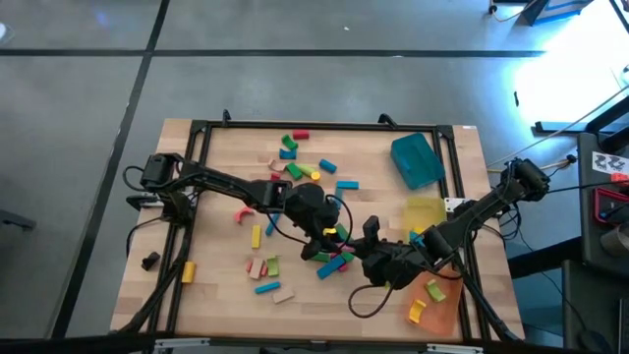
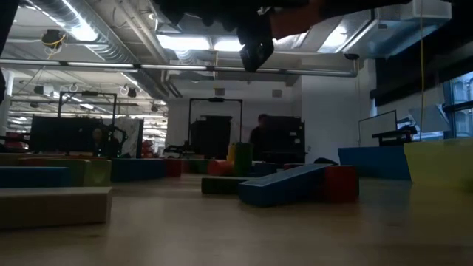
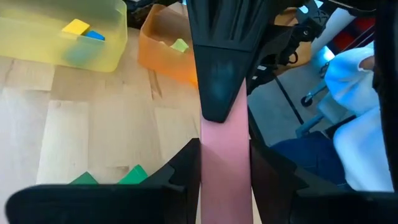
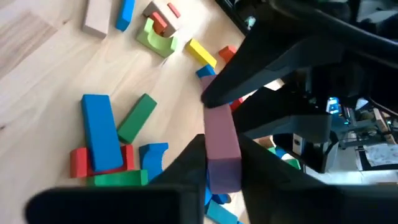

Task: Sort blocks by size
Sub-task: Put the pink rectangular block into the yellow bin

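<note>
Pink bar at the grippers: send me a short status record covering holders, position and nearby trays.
item: pink bar
left gripper: part open around the bar's one end
right gripper: shut on the other end
position: over the table's middle, near scattered blocks
yellow tray: holds a yellow and a blue block
orange tray: holds a light green block
stage: looks like a handover between arms

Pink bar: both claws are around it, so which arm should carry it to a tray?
Probably the right. The left gripper is part open around the pink bar and the right gripper pinches it, and the orange tray and yellow tray lie on the right arm's side, close to its gripper.
</note>
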Available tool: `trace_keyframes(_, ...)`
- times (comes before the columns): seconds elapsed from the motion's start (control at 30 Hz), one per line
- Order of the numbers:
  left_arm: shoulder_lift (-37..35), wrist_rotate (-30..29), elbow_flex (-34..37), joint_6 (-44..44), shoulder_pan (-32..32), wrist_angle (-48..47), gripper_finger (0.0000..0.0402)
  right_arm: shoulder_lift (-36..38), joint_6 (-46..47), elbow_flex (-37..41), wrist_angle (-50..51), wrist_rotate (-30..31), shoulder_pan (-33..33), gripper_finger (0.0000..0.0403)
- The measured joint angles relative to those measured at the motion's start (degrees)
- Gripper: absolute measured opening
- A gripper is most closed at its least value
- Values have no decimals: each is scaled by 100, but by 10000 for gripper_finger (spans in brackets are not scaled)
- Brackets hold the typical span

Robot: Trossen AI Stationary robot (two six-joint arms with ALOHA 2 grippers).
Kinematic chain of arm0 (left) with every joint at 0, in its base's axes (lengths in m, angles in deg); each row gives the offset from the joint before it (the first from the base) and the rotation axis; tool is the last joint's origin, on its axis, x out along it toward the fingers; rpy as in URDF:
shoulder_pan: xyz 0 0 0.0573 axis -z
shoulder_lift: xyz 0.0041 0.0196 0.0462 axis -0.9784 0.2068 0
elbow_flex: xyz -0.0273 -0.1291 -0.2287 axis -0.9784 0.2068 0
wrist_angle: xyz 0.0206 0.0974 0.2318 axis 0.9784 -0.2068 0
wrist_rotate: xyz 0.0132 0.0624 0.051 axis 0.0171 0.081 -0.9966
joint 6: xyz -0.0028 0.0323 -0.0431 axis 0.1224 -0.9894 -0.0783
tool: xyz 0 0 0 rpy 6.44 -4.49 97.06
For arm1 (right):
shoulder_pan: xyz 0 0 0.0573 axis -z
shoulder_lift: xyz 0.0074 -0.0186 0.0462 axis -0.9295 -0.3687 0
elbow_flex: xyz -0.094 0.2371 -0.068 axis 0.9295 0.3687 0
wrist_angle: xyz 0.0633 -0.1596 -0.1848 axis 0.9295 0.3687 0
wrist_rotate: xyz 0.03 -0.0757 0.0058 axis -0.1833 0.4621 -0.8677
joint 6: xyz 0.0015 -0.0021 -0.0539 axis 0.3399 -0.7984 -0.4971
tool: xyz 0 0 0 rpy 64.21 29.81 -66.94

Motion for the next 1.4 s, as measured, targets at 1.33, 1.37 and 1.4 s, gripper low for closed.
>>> trace_keyframes(1.33,-1923,-3234,61,794,-2406,-8270,148,119,6177,-274,6968,-2298,2,62)
trace_keyframes(1.37,-1922,-3246,61,814,-2572,-8275,148,127,6252,-190,6980,-2363,2,63)
trace_keyframes(1.4,-1921,-3265,61,814,-2722,-8250,148,127,6339,-104,6990,-2417,4,65)
